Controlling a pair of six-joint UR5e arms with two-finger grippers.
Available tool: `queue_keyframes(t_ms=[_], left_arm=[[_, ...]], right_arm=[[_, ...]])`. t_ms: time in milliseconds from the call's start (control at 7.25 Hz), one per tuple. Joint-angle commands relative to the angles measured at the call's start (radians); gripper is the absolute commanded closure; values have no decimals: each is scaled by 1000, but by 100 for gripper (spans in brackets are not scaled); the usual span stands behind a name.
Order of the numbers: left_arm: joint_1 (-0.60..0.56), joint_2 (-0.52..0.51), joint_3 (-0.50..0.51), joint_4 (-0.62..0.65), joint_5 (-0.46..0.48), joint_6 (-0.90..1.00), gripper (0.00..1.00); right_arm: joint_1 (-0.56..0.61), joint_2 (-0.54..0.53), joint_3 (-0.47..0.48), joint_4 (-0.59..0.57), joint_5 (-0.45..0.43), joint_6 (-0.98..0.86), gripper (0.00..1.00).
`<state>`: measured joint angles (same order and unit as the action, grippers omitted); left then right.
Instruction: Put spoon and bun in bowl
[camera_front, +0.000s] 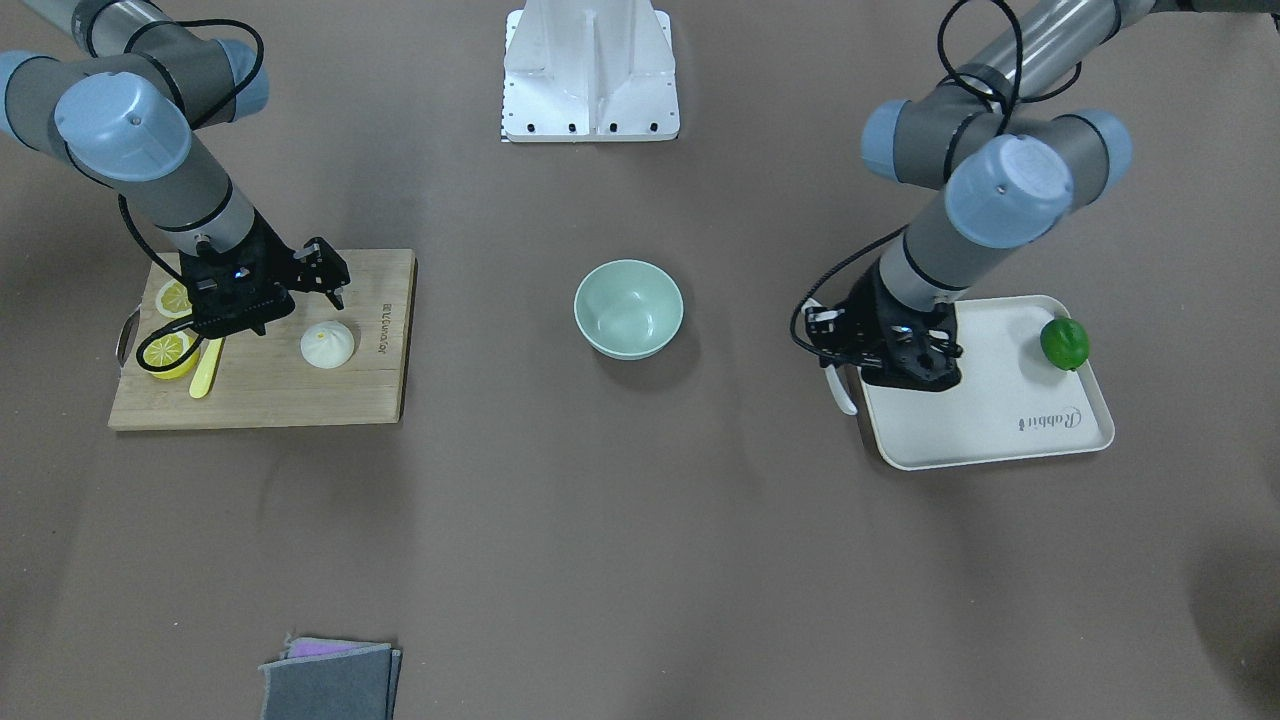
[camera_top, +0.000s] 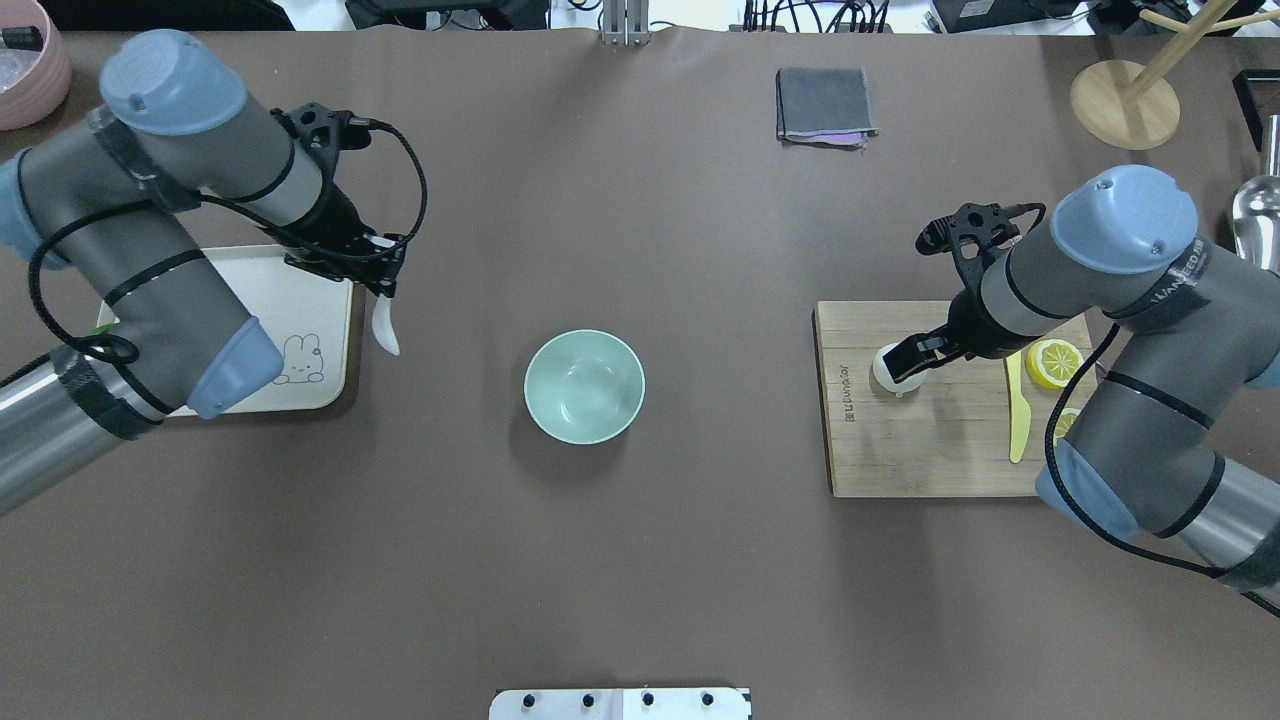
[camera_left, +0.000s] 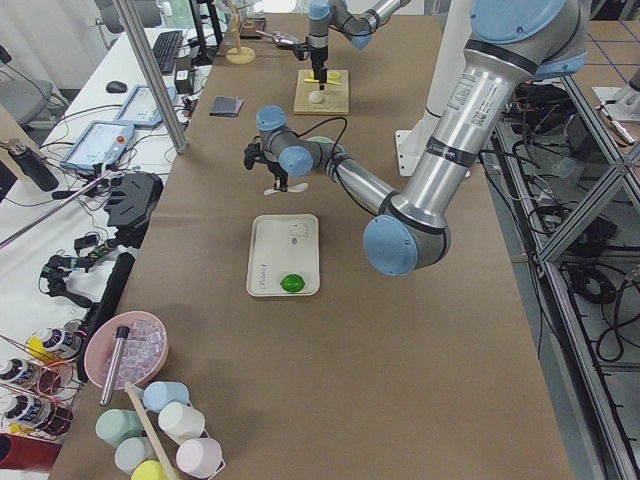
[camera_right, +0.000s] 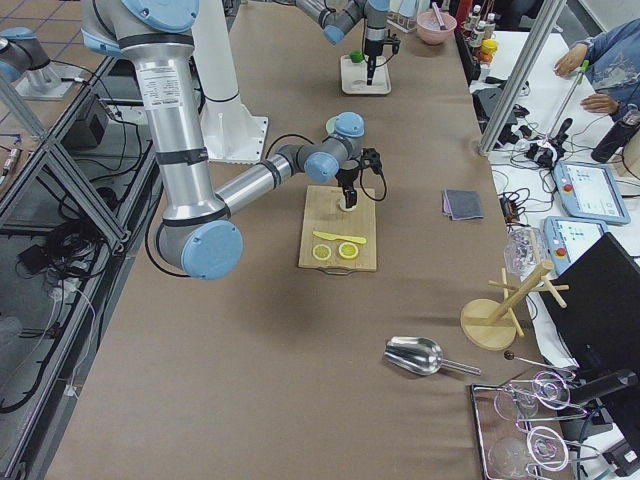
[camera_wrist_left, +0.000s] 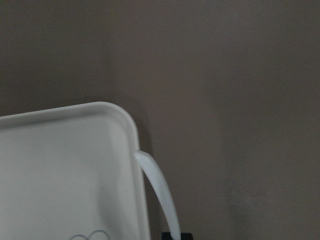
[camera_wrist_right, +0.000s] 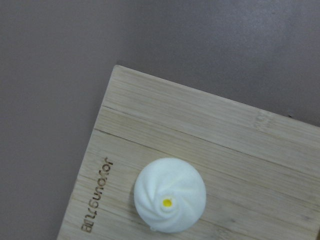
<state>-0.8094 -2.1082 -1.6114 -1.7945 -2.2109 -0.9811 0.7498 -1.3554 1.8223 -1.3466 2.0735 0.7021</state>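
Toward the bench's left end, the left gripper (camera_top: 386, 296) is clamping the stiff, slick spoon (camera_top: 386, 333), dangling beside the tray (camera_top: 290, 300). Toward the right end, the right gripper (camera_top: 905, 357), wide open, is hovering over the soft, light bun (camera_front: 327, 344); gentle side squeezing looks wise.

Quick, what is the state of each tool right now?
Left tool: closed on the small white soup spoon.
Right tool: open over the round white steamed bun, holding nothing.

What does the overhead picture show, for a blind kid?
An empty mint-green bowl sits mid-table. The left gripper holds a white spoon beside a cream tray; the right gripper hangs open above a bun on a wooden board.
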Motion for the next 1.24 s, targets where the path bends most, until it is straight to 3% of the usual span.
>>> queue_keyframes(t_ms=[0,276,552,690,966,1103], left_arm=[[113,-111,1,0,57,-170,100],[162,-148,2,-6,80,-232,100],[182,-157,16,-11,119,-235,100],[182,-159,24,-14,119,-237,100],[185,-196,102,-86,131,-237,98],[185,-194,102,-92,131,-235,13]], right_arm=[[-3,37,-52,1,-12,-1,32],[-6,42,-61,1,-12,-1,70],[-13,44,-61,1,-12,-3,91],[-15,44,-61,3,-12,-6,99],[-15,45,-60,3,-12,-7,100],[-15,51,-55,3,-10,-3,100]])
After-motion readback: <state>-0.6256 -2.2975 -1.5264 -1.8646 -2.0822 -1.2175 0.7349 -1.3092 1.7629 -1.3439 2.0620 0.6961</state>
